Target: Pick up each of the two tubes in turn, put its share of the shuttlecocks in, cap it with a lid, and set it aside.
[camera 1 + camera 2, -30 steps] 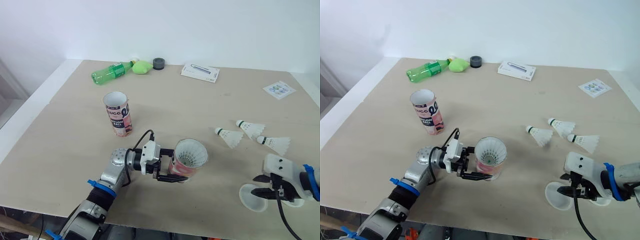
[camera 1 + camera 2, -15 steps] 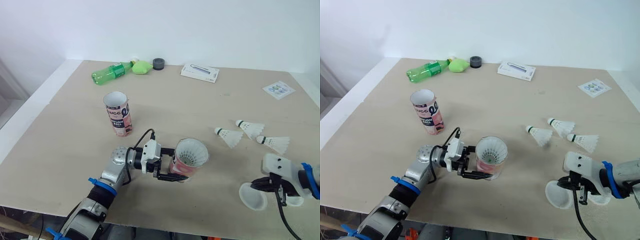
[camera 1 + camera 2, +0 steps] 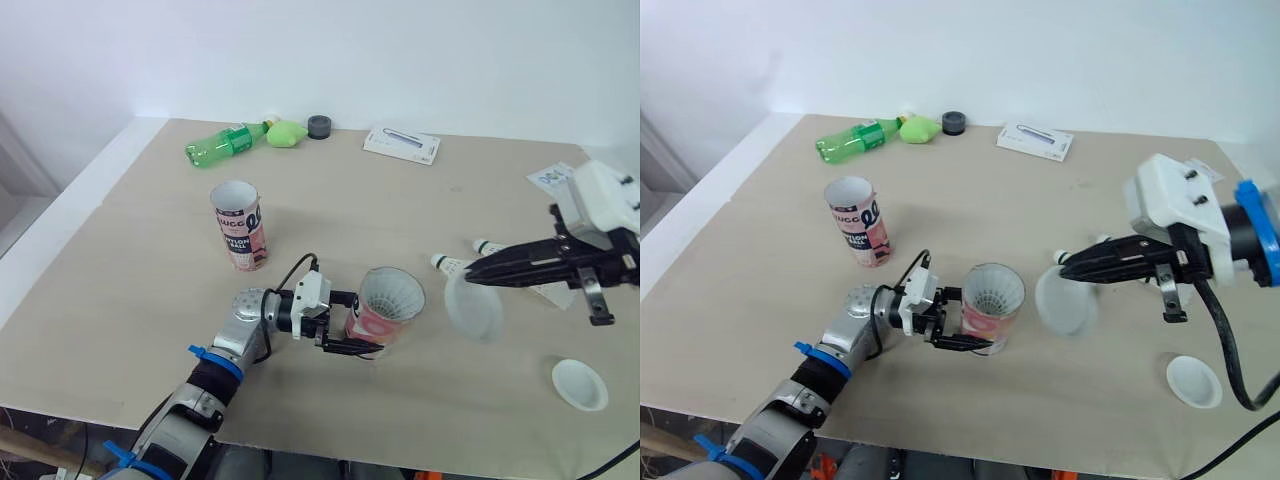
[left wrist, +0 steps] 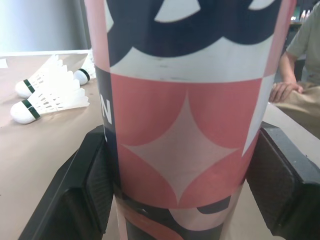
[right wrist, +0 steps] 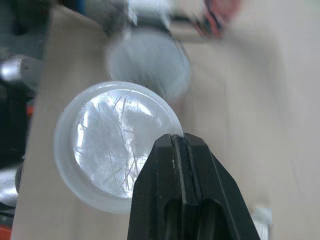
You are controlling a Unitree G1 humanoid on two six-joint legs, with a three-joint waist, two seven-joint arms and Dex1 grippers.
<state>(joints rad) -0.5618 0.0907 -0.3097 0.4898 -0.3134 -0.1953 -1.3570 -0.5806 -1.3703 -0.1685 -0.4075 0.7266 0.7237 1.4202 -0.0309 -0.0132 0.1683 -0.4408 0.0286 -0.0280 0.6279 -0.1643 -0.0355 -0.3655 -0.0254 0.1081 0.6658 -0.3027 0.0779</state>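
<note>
Table's (image 3: 140, 250) free tube (image 3: 238, 226) reads "BALL"; left jaws clamp second tube (image 3: 374, 322).

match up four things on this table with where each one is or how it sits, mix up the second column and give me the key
Things:
1. filled tube
2. second tube
3. tilted lid
4. green bottle

Places or states:
a. lying on its side near the far edge of the table
b. pinched in the right gripper, off the table
c. clamped in the left gripper
d. standing upright on its own, beyond the left arm

Pairs: 1-c, 2-d, 3-b, 4-a
</note>
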